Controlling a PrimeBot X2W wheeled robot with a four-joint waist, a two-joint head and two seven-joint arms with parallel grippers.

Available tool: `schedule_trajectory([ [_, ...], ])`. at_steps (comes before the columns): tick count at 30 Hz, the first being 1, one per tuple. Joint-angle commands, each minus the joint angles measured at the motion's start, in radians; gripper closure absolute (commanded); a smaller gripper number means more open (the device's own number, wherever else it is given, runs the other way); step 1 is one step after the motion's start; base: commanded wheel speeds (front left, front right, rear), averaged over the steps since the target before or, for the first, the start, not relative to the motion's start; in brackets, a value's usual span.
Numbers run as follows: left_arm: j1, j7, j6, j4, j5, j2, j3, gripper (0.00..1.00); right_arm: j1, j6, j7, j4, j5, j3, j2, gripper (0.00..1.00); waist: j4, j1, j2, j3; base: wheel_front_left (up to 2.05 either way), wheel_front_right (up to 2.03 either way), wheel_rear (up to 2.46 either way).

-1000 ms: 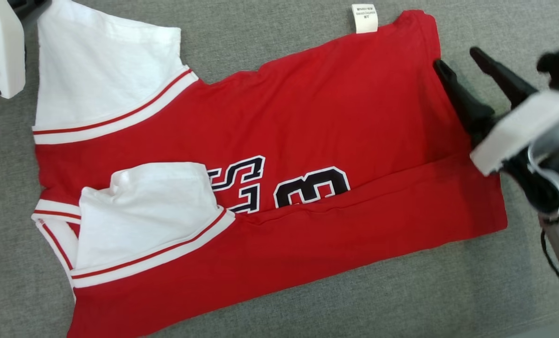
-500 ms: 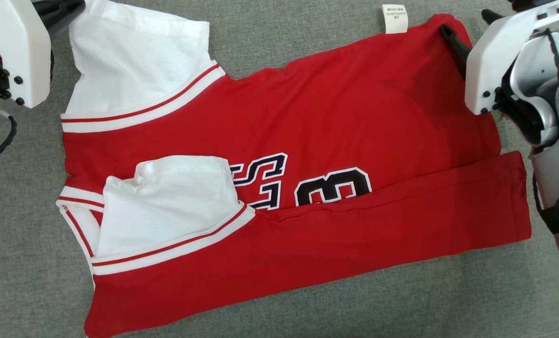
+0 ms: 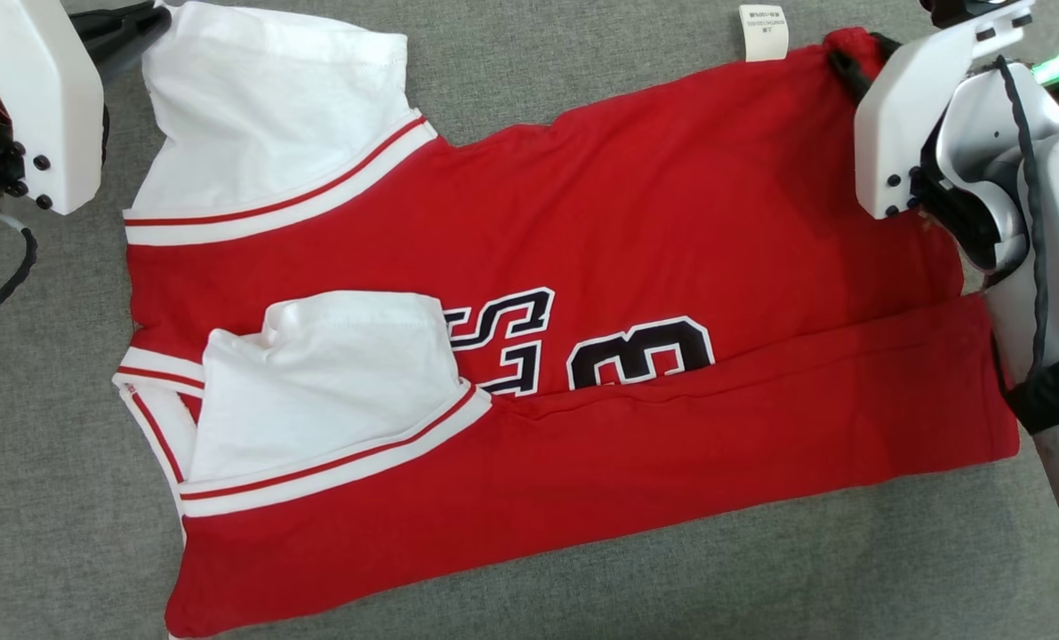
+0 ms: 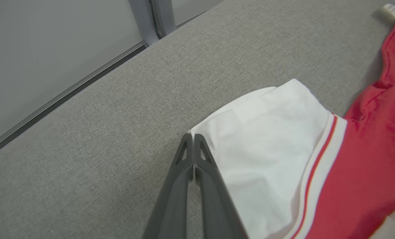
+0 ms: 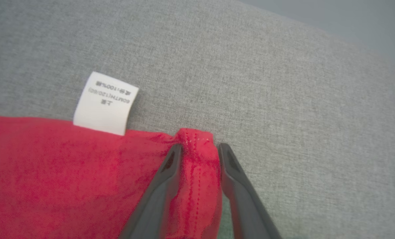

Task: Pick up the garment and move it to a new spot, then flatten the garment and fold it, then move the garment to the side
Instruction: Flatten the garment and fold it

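Right wrist view: the right gripper [image 5: 199, 149] is closing on the hem corner of the red cotton garment [image 5: 68, 172] with white sleeves. The cloth is bunched into a ridge between the two dark fingers and is touched by both. A small white rectangular care label [image 5: 106, 103] with printed text is seen at 10 o'clock from the fingertips. It is sewn to the garment's edge and lies on the grey woven-fabric bench [image 5: 267, 73]. Bare bench is seen from 12 to 3 o'clock.

In the left wrist view, the left gripper [image 4: 193, 137] is shown with its fingers pressed together, the tips set at the corner of the spread white sleeve [image 4: 267, 139]. The sleeve's edge is touched by one finger; whether any cloth is caught between them cannot be told. The sleeve runs toward 3 o'clock, where it is bordered by a red-and-white striped band.

In the head view, the garment is laid flat across the middle of the bench. Its near long edge is folded up over the lower part of the black, white-edged printed number [image 3: 640, 354]. A second white sleeve [image 3: 333, 382] is folded onto the body at 8 o'clock.
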Motion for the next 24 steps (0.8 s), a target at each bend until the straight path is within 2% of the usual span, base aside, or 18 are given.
schedule_trajectory([
  [1,-0.014,-0.007,-0.001,-0.001,-0.009,0.006,-0.004,1.00,-0.008,-0.002,-0.002,0.015,0.000,0.017,-0.006,0.84,0.003,0.0000,0.0000,0.000,0.00,0.00,0.00],
  [2,-0.014,-0.008,-0.001,0.000,-0.008,0.007,-0.006,1.00,-0.014,-0.002,-0.004,0.018,0.002,0.021,-0.011,0.97,0.004,0.0000,0.0000,-0.001,0.00,0.00,0.00],
  [4,-0.015,-0.012,-0.001,0.000,-0.006,0.008,-0.010,1.00,-0.024,-0.002,-0.011,0.020,0.003,0.032,-0.018,1.00,0.006,0.0000,0.0000,-0.003,0.00,0.00,0.00],
  [9,-0.030,-0.055,-0.001,-0.017,0.020,0.020,-0.024,1.00,-0.041,-0.002,-0.053,0.015,0.008,0.035,-0.027,1.00,0.009,0.0000,0.0000,-0.009,0.00,0.00,0.00],
  [15,-0.061,-0.270,-0.001,-0.035,0.077,0.028,-0.037,1.00,-0.022,-0.002,-0.202,-0.002,0.089,-0.036,-0.050,1.00,0.027,0.0000,0.0000,-0.028,0.00,0.00,0.00],
  [18,-0.064,-0.355,-0.001,-0.036,0.074,0.030,-0.049,1.00,0.006,-0.002,-0.263,-0.024,0.140,-0.057,-0.070,1.00,0.039,0.0000,0.0000,-0.042,0.00,0.00,0.00],
  [24,-0.006,-0.495,-0.001,-0.060,0.016,0.052,-0.066,1.00,0.105,-0.002,-0.350,-0.110,0.243,-0.060,-0.153,1.00,0.066,0.0000,0.0000,-0.081,0.00,0.00,0.00],
])
